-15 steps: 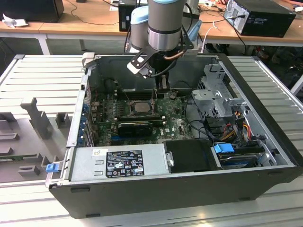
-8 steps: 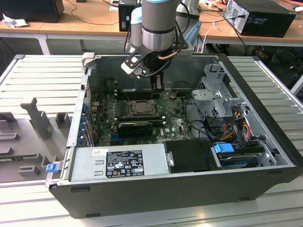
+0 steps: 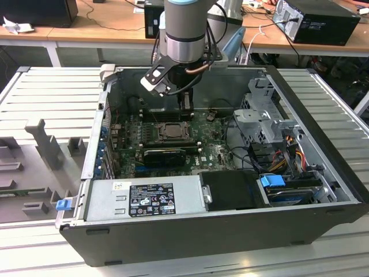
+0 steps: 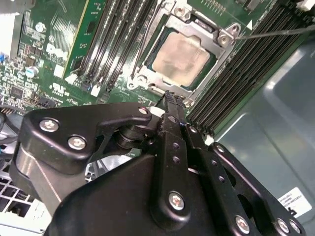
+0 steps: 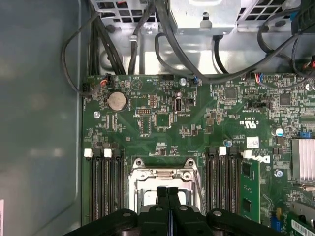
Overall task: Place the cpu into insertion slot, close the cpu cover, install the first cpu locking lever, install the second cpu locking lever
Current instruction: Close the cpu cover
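The cpu (image 4: pixel 181 56), a dull silver-tan square, lies flat in the insertion slot (image 3: pixel 170 130) on the green board. The silvery cpu cover (image 4: pixel 222 58) lies down around it, its cut-out framing the chip's face. A thin metal lever (image 4: pixel 275 33) runs out from the socket's corner past the memory slots. My gripper (image 4: pixel 172 101) hangs just above the socket's edge, its black fingers pressed together with nothing between them. In the first wrist view the gripper (image 5: pixel 168 192) is over the socket frame (image 5: pixel 162 173). In the exterior view the gripper (image 3: pixel 185 107) sits just behind the socket.
The board lies inside an open tower case (image 3: pixel 323 190) on a slatted table. Black memory slots (image 5: pixel 106 189) flank the socket on both sides. A long black card (image 3: pixel 172 156) lies in front of it. Cables (image 3: pixel 259 151) and a drive cage (image 3: pixel 262 118) fill the exterior view's right.
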